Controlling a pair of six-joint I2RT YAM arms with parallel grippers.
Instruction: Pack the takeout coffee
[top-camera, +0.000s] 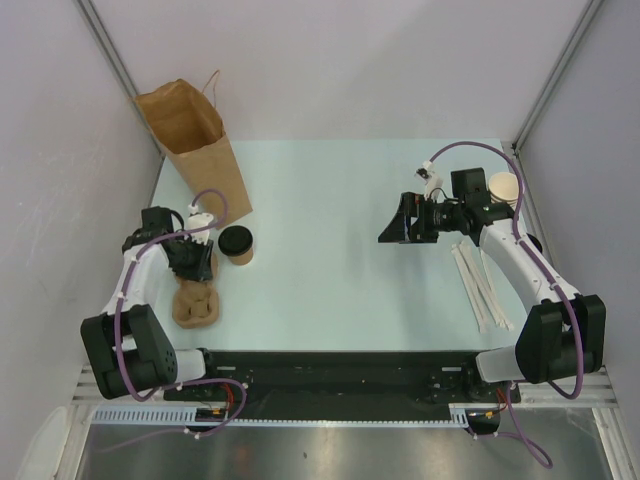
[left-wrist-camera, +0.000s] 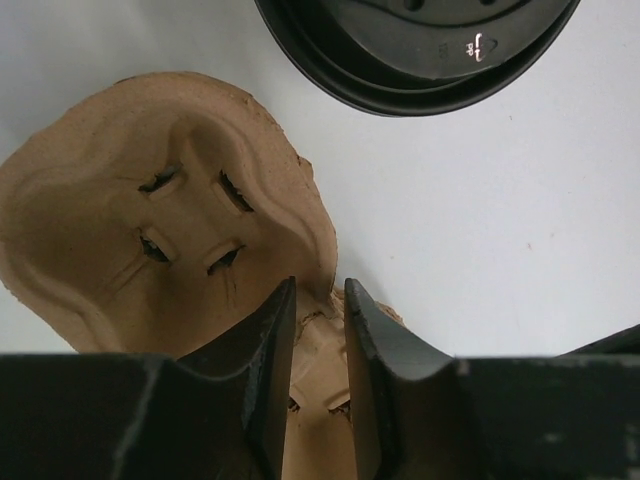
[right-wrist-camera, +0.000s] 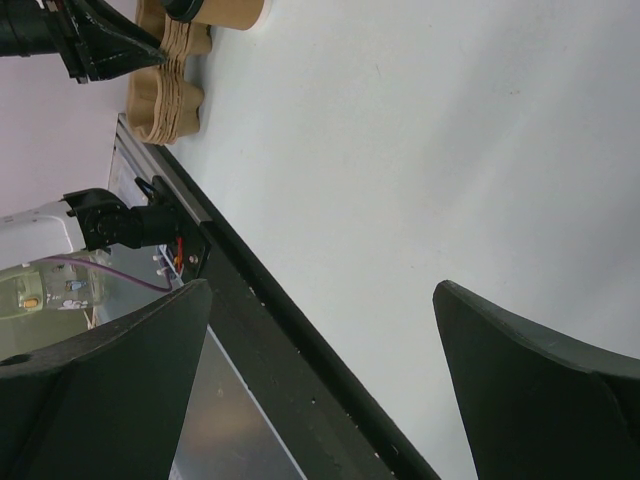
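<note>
The left gripper (left-wrist-camera: 318, 292) has its jaws nearly closed astride the rim of the pulp carrier (left-wrist-camera: 170, 230); I cannot tell whether they pinch it. The takeout coffee (top-camera: 237, 244) stands on the bench (top-camera: 340, 290) just beside the carrier, so dragging the carrier could tip it. The right gripper (top-camera: 393, 222) hangs with jaws wide open, well apart.

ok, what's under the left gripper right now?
The left gripper hovers over a stack of pulp cup carriers, jaws astride a ridge. Table beneath the stack is hidden; a pinch can't be confirmed.
</note>
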